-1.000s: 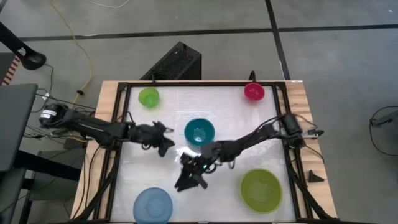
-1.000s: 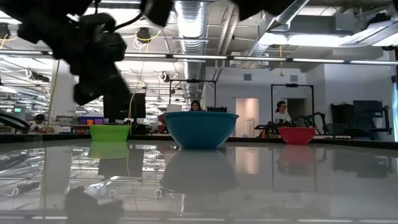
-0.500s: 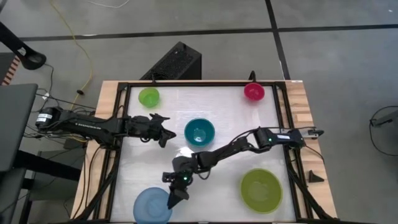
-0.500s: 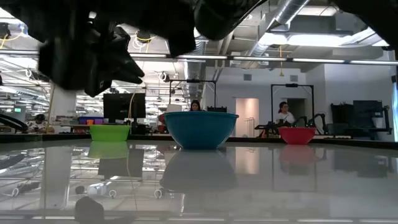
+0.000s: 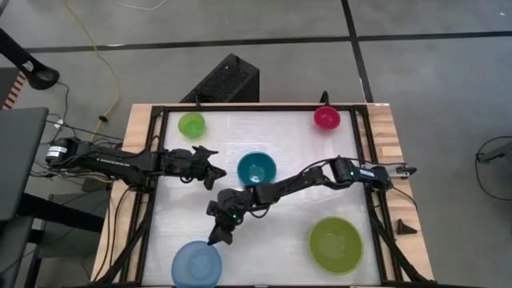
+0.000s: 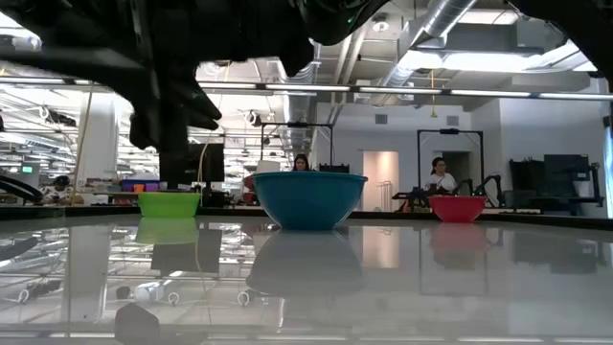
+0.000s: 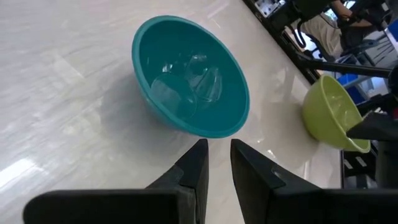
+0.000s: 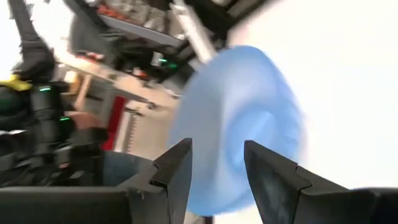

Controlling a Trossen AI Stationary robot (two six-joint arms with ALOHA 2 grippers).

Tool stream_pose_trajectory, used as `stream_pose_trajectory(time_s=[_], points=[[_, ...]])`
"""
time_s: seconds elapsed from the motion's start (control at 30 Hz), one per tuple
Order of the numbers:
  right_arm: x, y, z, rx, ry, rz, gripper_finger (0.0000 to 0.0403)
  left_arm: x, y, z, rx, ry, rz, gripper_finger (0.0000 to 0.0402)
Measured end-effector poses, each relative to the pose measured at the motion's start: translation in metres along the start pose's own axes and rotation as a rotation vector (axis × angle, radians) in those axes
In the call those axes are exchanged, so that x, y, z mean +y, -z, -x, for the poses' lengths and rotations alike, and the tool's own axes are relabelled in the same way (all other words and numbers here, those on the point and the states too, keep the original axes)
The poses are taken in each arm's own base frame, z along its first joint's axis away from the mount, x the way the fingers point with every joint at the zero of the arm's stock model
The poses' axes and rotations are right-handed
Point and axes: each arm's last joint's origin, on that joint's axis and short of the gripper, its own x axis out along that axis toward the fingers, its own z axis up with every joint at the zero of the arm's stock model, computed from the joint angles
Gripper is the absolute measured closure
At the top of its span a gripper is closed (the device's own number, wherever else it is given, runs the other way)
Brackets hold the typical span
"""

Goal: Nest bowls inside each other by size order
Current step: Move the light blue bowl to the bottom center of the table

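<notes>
The right hand [image 5: 216, 236], fingers spread and empty, nears the light blue bowl [image 5: 196, 264]; misjudged, it probably shoves the bowl off the surface [image 5: 288, 152].

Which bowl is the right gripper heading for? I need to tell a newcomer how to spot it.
Start at the white table and go to its near edge on the left arm's side. The light blue bowl sits there, with the right gripper open just above its rim. It is the only blue one; the olive-green bowl, similar in size, sits opposite.
</notes>
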Motion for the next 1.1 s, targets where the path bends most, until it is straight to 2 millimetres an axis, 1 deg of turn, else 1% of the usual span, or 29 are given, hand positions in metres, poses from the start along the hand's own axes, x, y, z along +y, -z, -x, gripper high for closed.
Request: stream_pose_trajectory(time_s=[0.23, 0.43, 0.6, 0.87, 1.1], points=[[0.006, 0.01, -0.005, 0.023, 0.032, -0.011, 0.0221, 0.0, 0.0, 0.0, -0.002, -0.001, -0.018, 0.0346], [0.009, 0.023, -0.011, 0.051, 0.102, -0.01, 0.0221, 0.002, -0.003, 0.001, -0.064, -0.051, -0.005, 0.0346], [0.007, 0.024, -0.011, 0.04, 0.134, -0.004, 0.0221, 0.001, -0.013, 0.005, -0.14, -0.031, 0.007, 0.0346], [0.004, 0.025, -0.01, 0.031, 0.194, -0.007, 0.0221, 0.0, -0.032, 0.019, -0.279, 0.017, 0.037, 0.0346], [0.006, 0.03, -0.013, 0.041, 0.19, -0.004, 0.0221, 0.001, -0.039, 0.028, -0.329, 0.025, 0.048, 0.0346]])
